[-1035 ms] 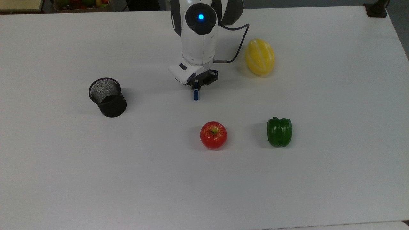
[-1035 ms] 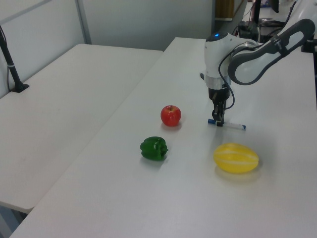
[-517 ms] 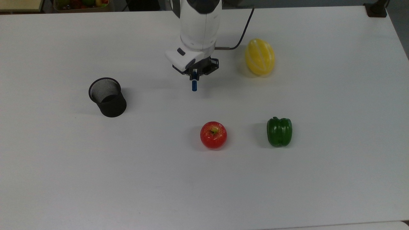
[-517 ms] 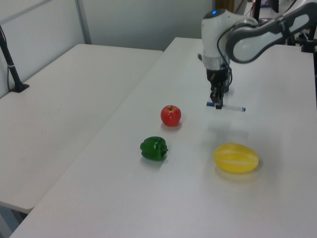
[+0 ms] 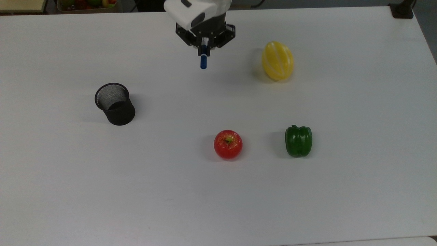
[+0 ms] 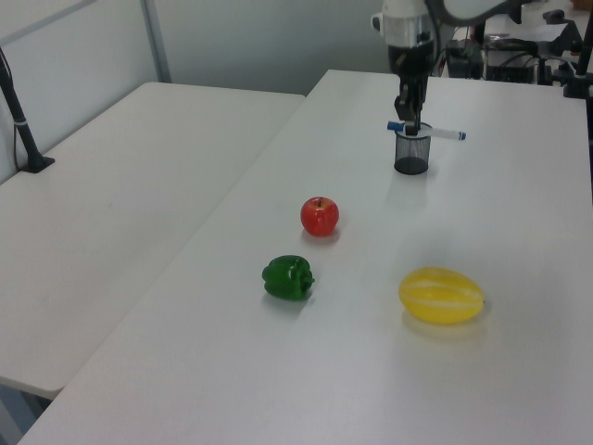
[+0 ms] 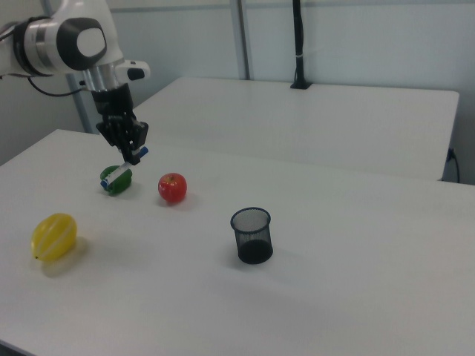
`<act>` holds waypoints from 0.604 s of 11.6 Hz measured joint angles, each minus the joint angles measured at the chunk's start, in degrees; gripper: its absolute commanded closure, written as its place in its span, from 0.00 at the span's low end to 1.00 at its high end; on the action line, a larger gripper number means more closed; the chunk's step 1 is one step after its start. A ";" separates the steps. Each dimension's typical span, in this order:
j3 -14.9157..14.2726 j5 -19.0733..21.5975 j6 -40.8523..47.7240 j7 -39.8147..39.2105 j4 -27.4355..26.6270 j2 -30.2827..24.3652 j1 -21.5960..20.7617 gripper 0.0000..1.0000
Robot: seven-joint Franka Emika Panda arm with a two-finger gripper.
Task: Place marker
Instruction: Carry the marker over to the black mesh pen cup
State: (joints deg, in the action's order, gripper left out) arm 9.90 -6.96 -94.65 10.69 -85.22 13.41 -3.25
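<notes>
Top view: gripper (image 5: 204, 48) clamped on the marker (image 5: 203, 61), held in the air near the tabletop's (image 5: 218, 191) far edge, well apart from the mesh cup (image 5: 114, 103). Left view: marker (image 6: 426, 131) horizontal, clear of the surface. Right view: marker (image 7: 125, 168) aloft; pickup looks done, placing remains

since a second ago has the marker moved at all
Yes. The marker, held in the gripper, has risen off the table; in the top view it sits farther from the apple.
</notes>
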 measured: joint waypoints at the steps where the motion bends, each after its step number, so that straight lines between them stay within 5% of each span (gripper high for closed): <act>1: 0.02 0.00 0.81 -0.06 0.78 -0.36 -0.01 0.87; 4: -1.32 -0.03 0.92 -2.59 0.81 -0.05 0.40 0.87; 7: -7.31 -0.03 0.92 -8.79 0.82 0.13 1.26 0.87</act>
State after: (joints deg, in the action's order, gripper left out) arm 2.59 -6.99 -93.72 1.90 -84.40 13.54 -1.98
